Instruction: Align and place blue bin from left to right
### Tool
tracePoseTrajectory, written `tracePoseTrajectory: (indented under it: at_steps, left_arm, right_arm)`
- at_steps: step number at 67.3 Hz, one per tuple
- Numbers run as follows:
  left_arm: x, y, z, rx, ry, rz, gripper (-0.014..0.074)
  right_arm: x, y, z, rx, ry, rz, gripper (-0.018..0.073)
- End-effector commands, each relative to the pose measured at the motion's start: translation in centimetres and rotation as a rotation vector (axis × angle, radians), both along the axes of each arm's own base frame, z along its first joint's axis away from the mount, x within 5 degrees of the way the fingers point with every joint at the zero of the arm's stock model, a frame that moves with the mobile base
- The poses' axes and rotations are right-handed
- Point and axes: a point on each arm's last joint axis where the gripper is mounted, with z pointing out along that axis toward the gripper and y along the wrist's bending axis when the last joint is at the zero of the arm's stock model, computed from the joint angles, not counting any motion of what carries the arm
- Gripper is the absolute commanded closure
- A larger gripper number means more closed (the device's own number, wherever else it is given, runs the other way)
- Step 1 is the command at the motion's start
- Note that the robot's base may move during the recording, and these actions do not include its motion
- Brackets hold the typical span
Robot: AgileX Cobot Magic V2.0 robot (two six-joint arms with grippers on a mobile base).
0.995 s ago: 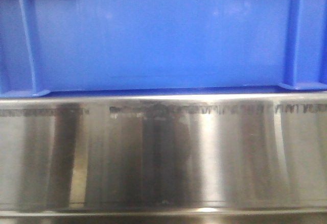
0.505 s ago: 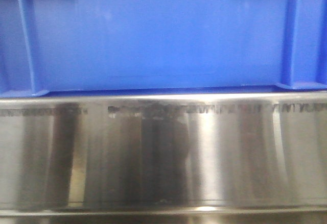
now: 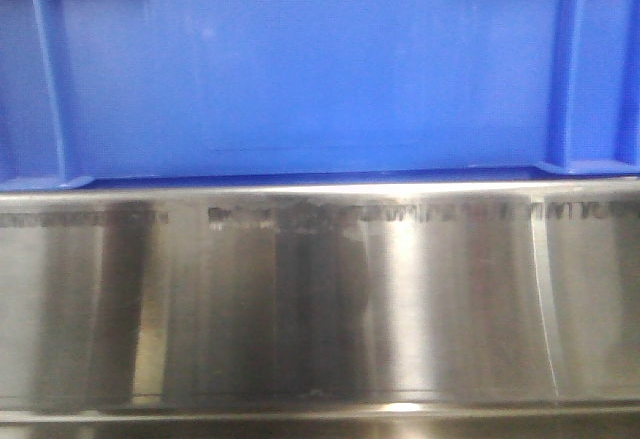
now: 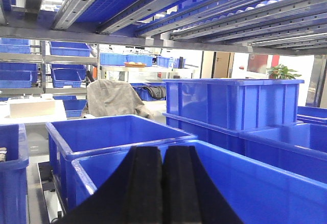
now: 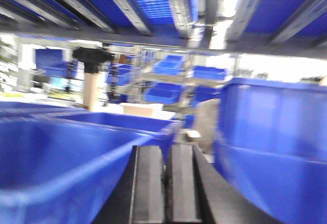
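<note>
The blue bin (image 3: pixel 300 59) fills the top half of the front view: a wide smooth wall with raised vertical ribs near both corners, standing on a steel shelf edge (image 3: pixel 320 299). Neither gripper shows in that view. In the left wrist view my left gripper (image 4: pixel 162 150) is shut, black pads together with nothing between them, just over the near rim of an open blue bin (image 4: pixel 255 183). The right wrist view is blurred by motion. There my right gripper (image 5: pixel 166 147) is shut and empty, in the gap between a low blue bin (image 5: pixel 61 168) and a taller one (image 5: pixel 276 137).
More blue bins surround the left gripper: an open one (image 4: pixel 112 132) behind and a tall ribbed crate (image 4: pixel 232 104) stacked at the right. Steel roller rails (image 4: pixel 204 15) run close overhead. Shelving with further bins (image 4: pixel 66 66) and a draped grey chair (image 4: pixel 112 99) stand beyond.
In the front view the bin's ribs and the shelf's printed lettering have slid slightly to the left.
</note>
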Motion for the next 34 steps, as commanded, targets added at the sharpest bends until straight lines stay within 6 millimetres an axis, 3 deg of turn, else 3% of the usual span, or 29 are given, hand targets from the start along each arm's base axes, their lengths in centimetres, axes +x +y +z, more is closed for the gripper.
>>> tracePoseTrajectory:
  at_steps: [1, 20, 34]
  left_arm:
    - [-0.3, 0.0, 0.2, -0.004, -0.026, -0.013, 0.0708]
    - [-0.3, 0.0, 0.2, -0.004, -0.026, -0.013, 0.0708]
    - [-0.3, 0.0, 0.2, -0.004, -0.026, -0.013, 0.0708]
  right_arm:
    - [-0.5, -0.3, -0.9, -0.008, 0.022, -0.035, 0.0639]
    - [-1.0, -0.7, -4.4, 0.025, 0.136, -0.115, 0.0639]
    - [0.0, -0.5, -7.2, 0.007, 0.225, -0.120, 0.0639]
